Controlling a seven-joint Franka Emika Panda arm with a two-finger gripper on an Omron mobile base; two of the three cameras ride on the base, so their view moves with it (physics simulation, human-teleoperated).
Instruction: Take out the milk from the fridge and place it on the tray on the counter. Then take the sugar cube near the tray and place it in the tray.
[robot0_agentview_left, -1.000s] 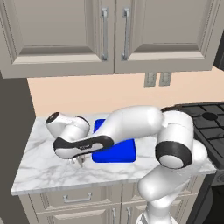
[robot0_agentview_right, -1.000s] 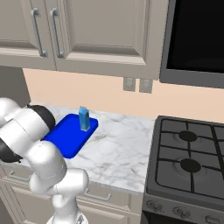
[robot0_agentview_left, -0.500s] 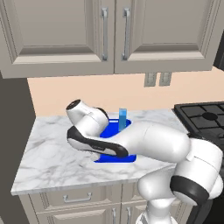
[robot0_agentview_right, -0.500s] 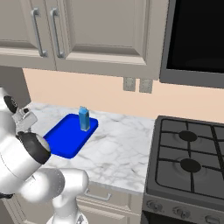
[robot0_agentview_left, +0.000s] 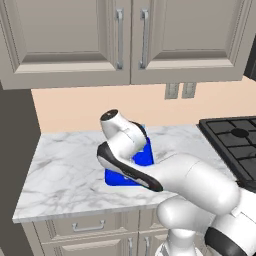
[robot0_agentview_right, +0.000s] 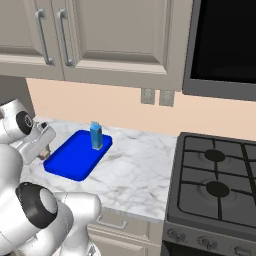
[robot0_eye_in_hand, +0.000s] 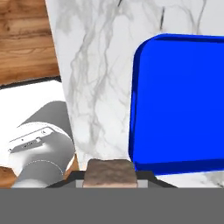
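Arm swung up and back since prior frame; gripper (robot0_eye_in_hand: 109, 181) clamps cube (robot0_eye_in_hand: 109, 173) above counter (robot0_eye_in_hand: 94, 78), beside tray (robot0_eye_in_hand: 179, 100); milk (robot0_agentview_right: 96, 135) on tray.

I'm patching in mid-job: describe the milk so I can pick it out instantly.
Find the white marble counter left of the stove, under the beige wall cabinets, then the flat bright blue tray lying on it. The milk stands upright at the tray's far end, toward the wall. It is a small tall blue carton with a gabled top, the only upright thing on the tray.
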